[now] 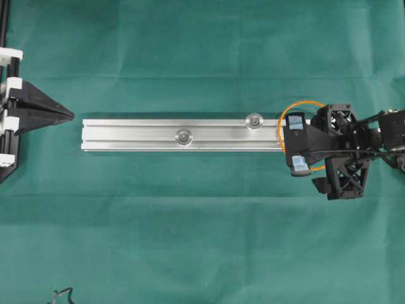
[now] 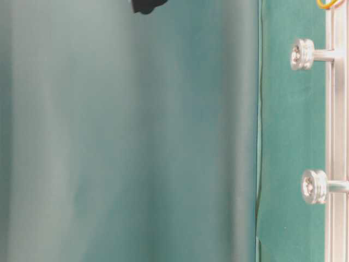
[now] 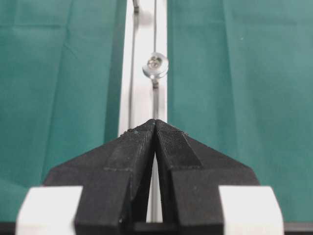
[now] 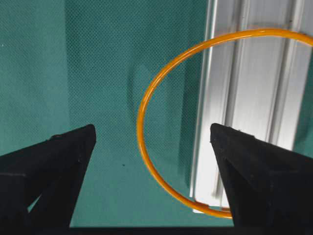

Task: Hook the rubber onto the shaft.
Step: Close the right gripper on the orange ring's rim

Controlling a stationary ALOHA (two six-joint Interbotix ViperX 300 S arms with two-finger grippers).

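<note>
progress: early, nothing hooked. The rubber lies loose over the right end of the aluminium rail, draped across it onto the cloth; in the right wrist view it circles no shaft.
done: right gripper is positioned over the band, that's all I'd credit.
left: grab the band, carry it along the rail, drop the loop over a shaft. Judging by position, the near shaft is the likely target (task doesn't say which one).
right claw: spread wide, nothing between the fingers. The band sits between them in the wrist view, no contact visible.
left claw: left gripper pinched together, tips meeting, holding nothing. Parked off the left end of the rail, well apart from the band.
surroundings: far shaft mid-rail, green cloth under everything, a bit of black cable at the bottom edge.
obstructions: none on the path from band to near shaft. Band lies flat on metal and cloth, so a thin pickup; could slip the pinch.
</note>
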